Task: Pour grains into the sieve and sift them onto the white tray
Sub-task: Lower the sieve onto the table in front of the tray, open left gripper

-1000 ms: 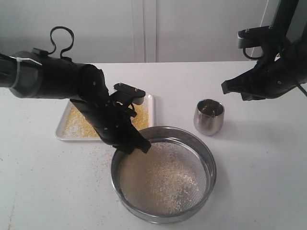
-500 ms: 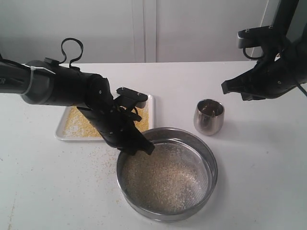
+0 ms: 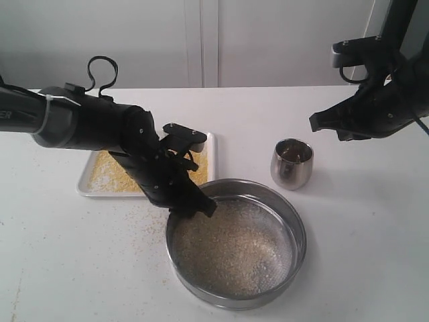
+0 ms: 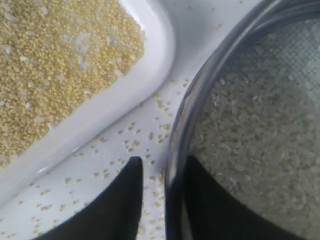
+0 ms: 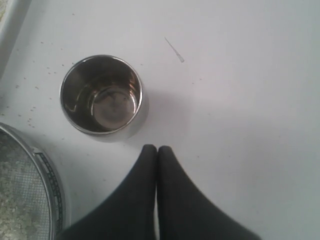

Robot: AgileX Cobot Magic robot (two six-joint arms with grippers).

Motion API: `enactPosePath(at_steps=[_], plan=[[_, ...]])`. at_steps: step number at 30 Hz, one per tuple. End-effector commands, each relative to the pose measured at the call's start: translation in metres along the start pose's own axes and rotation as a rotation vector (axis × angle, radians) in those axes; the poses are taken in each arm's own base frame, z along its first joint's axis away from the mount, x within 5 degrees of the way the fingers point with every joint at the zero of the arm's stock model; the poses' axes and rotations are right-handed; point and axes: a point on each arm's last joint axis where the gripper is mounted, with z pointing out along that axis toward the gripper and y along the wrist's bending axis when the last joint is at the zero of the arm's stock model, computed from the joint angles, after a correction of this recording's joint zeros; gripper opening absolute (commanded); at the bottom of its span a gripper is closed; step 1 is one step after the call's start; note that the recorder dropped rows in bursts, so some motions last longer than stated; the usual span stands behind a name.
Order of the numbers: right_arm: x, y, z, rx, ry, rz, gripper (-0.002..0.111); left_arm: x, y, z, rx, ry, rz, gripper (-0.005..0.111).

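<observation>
The sieve rests on the table at the front, with pale grains spread over its mesh. The white tray lies behind it to the left and holds golden grains. My left gripper is open at the sieve's back-left rim. In the left wrist view the left gripper straddles the sieve's rim, one finger outside with a gap, the other inside over pale grains. The tray's rim lies beside it. My right gripper hovers shut and empty, up to the right; the wrist view shows that gripper above bare table.
A small steel cup stands upright and empty right of the tray, behind the sieve; the same cup shows just beyond the right fingertips. Loose spilled grains dot the table between tray and sieve.
The sieve has slid a little to the right on the table, and its grains have spread out. The left jaws have parted from the rim. The right arm has not moved.
</observation>
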Motion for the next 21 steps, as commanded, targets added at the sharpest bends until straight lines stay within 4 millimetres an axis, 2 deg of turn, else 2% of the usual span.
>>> enactPosePath(at_steps=[1,3,5,13,16,19,21], plan=[[-0.003,-0.003,-0.002,0.008,-0.02,0.004,0.0,0.003,-0.002,-0.001,0.009,0.023,-0.004,0.065],[-0.003,-0.003,-0.002,0.008,-0.02,0.004,0.0,0.002,-0.003,-0.005,0.011,0.021,-0.002,0.075],[-0.003,-0.003,-0.002,0.008,-0.02,0.004,0.0,0.001,-0.004,-0.01,0.013,0.018,-0.001,0.079],[-0.003,-0.003,-0.002,0.008,-0.02,0.004,0.0,0.0,-0.006,-0.038,0.002,0.019,0.044,0.078],[-0.003,-0.003,-0.002,0.008,-0.02,0.004,0.0,0.003,-0.005,-0.051,-0.031,0.046,0.101,0.071],[-0.003,-0.003,-0.002,0.008,-0.02,0.004,0.0,0.01,0.0,-0.063,-0.093,0.127,0.184,0.053],[-0.003,-0.003,-0.002,0.008,-0.02,0.004,0.0,0.015,0.005,-0.075,-0.146,0.192,0.236,0.035]])
